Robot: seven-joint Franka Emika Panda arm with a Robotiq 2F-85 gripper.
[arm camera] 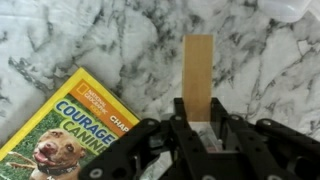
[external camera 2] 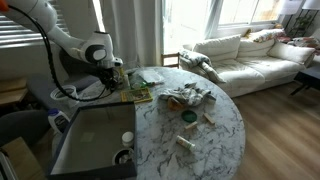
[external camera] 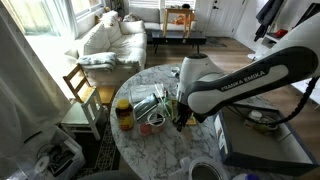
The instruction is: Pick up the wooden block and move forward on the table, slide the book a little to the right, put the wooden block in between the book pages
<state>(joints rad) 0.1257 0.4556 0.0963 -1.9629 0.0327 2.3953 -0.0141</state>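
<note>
In the wrist view a pale wooden block stands out lengthwise from between my gripper's black jaws, which are shut on its near end, above the marble table. The book, yellow with a dog on its cover, lies closed at the lower left, apart from the block. In an exterior view the gripper hangs over the table's edge close to the book. From the opposite side the gripper shows below the white arm; the book is partly hidden there.
A dark grey tray lies on the table near the arm's base. A jar and a clump of clutter stand mid-table, with small wooden pieces near it. A wooden chair and a sofa stand beyond.
</note>
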